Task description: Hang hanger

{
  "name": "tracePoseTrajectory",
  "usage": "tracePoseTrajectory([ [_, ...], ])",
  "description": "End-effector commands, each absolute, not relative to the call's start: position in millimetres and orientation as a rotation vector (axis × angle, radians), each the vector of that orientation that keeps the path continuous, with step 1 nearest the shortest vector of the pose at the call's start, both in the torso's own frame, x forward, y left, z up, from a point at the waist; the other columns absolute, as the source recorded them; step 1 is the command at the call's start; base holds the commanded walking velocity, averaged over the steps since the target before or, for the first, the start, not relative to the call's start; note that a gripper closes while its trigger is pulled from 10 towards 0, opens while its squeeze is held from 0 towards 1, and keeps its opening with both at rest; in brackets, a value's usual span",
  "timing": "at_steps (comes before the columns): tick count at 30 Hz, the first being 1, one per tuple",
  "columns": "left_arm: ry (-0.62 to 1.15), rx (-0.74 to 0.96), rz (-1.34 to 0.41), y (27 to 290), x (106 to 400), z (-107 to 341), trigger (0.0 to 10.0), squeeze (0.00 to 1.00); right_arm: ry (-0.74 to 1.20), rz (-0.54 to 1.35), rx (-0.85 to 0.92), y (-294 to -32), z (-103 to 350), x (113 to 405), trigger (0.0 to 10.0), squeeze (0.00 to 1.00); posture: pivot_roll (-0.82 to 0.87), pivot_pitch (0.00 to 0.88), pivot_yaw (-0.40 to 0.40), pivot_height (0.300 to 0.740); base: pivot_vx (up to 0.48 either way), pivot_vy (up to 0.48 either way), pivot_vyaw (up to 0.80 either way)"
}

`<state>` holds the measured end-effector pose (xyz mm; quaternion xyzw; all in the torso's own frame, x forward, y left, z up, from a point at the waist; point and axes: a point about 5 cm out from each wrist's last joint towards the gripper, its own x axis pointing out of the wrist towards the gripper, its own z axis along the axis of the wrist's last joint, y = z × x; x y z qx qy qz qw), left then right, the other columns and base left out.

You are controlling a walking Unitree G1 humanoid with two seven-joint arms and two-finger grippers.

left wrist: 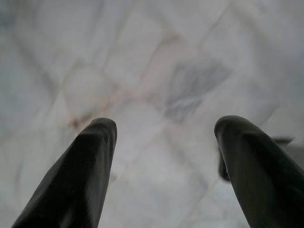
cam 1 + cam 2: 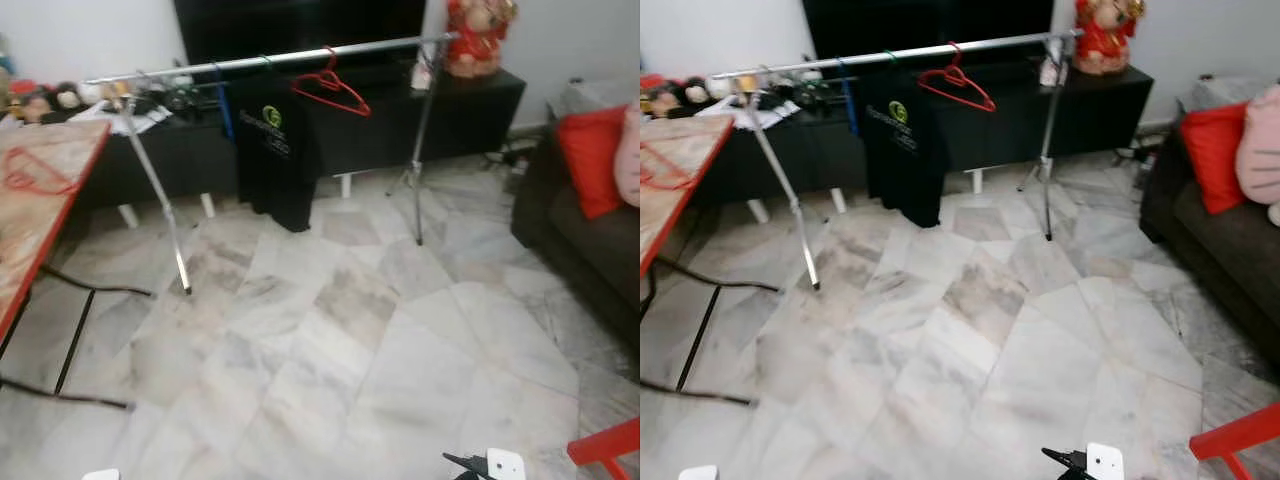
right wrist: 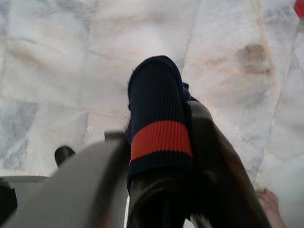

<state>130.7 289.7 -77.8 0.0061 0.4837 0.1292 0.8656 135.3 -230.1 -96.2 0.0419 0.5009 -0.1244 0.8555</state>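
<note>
A silver clothes rail stood on slanted legs across the far side of the room, in front of a long black cabinet set against the wall. A red hanger hung from the rail near its middle, tilted, and just to its left a black T-shirt with a green logo hung from the same bar, its hem close to the floor. A blue strap or hanger dangled from the rail beside the shirt. A second red hanger lay flat on the desk with the red edge at the robot's left, well apart from the rail. A red and gold figurine sat on the cabinet's right end, and a dark sofa with a red cushion stood at the right. The marble floor stretched pale and veined between the robot and the rail. In the left wrist view the left gripper hung over the floor tiles with its two black fingers spread wide apart and nothing between them. In the right wrist view the right gripper was closed on a navy sock with a red band, the cloth pinched between its fingers above the floor.
</note>
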Motion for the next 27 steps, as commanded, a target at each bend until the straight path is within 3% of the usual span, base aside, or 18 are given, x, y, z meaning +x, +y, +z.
tracePoseTrajectory([
  [1, 1.007, 0.017, 0.251, 284, 134, -79, 10.0, 0.00, 1.044, -0.265, 0.081, -234, -95, 137, 10.0, 0.00, -0.04, 0.000, 0.039, 0.740, 0.330, 0.000, 0.00],
  [11, 1.002, 0.010, 0.238, 276, 137, -81, 10.0, 0.00, 1.041, -0.256, 0.083, -235, -94, 138, 10.0, 0.00, -0.04, 0.000, 0.040, 0.740, 0.334, 0.000, 0.00],
  [19, 1.014, 0.000, 0.214, 251, 120, -94, 10.0, 0.00, 1.057, -0.251, 0.056, -237, -94, 138, 10.0, 0.00, -0.04, 0.000, 0.042, 0.740, 0.331, 0.000, 0.00],
  [27, 1.006, -0.008, 0.189, 222, 131, -98, 10.0, 0.00, 1.048, -0.254, 0.066, -237, -93, 139, 10.0, 0.00, -0.04, 0.000, 0.042, 0.740, 0.333, 0.000, 0.00],
])
